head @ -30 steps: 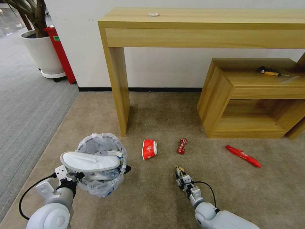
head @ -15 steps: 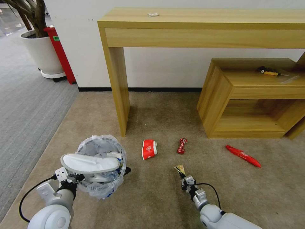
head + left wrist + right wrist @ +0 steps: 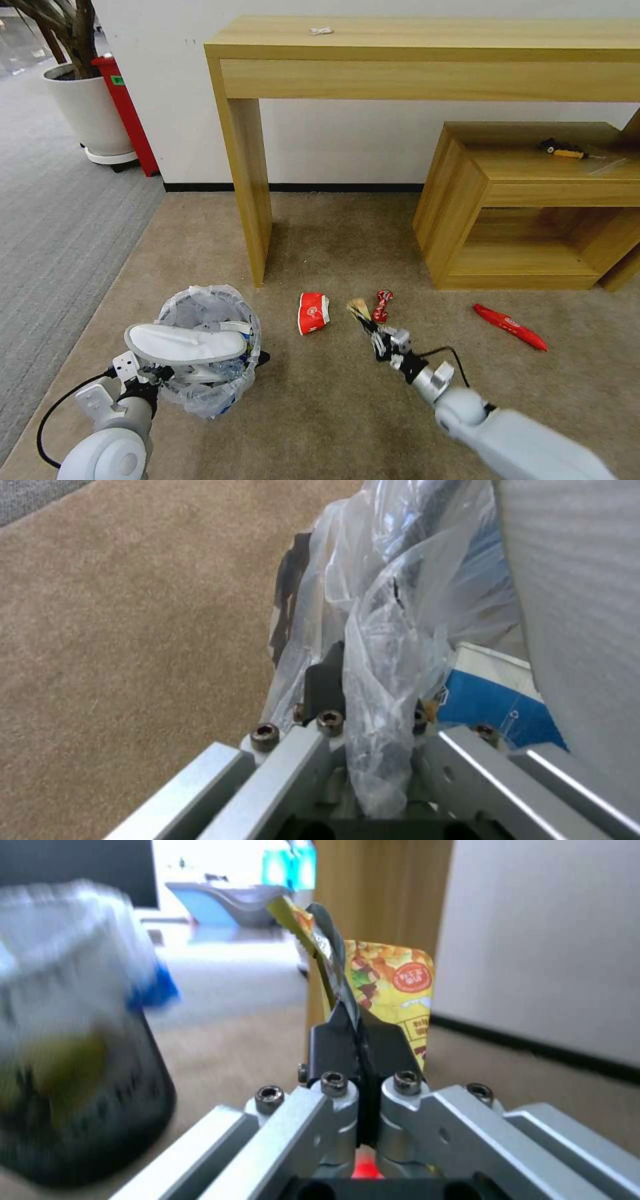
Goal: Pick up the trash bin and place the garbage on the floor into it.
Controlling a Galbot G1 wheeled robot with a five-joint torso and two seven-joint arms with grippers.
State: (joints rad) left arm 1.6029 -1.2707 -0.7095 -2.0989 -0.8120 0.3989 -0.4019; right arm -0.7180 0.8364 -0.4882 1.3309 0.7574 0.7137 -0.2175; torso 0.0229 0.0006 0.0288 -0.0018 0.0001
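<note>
The left gripper (image 3: 155,377) clamps the bagged rim of the trash bin (image 3: 208,347), while the right gripper (image 3: 361,1040), jaws closed, pinches a yellow snack wrapper (image 3: 390,990) above the floor (image 3: 320,400).

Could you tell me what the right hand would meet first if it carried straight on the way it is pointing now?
Probably nothing soon: the right hand, shut on a yellow wrapper, points up and away, towards the gap between the red cup and the red twisted wrapper. Beyond lies bare floor, though depth is hard to judge.

trash bin (image 3: 73,1080): blurred in right wrist view | bin interior: mostly hidden under slipper (image 3: 185,342) | tabletop (image 3: 427,37): small white item (image 3: 321,31) too small to identify
</note>
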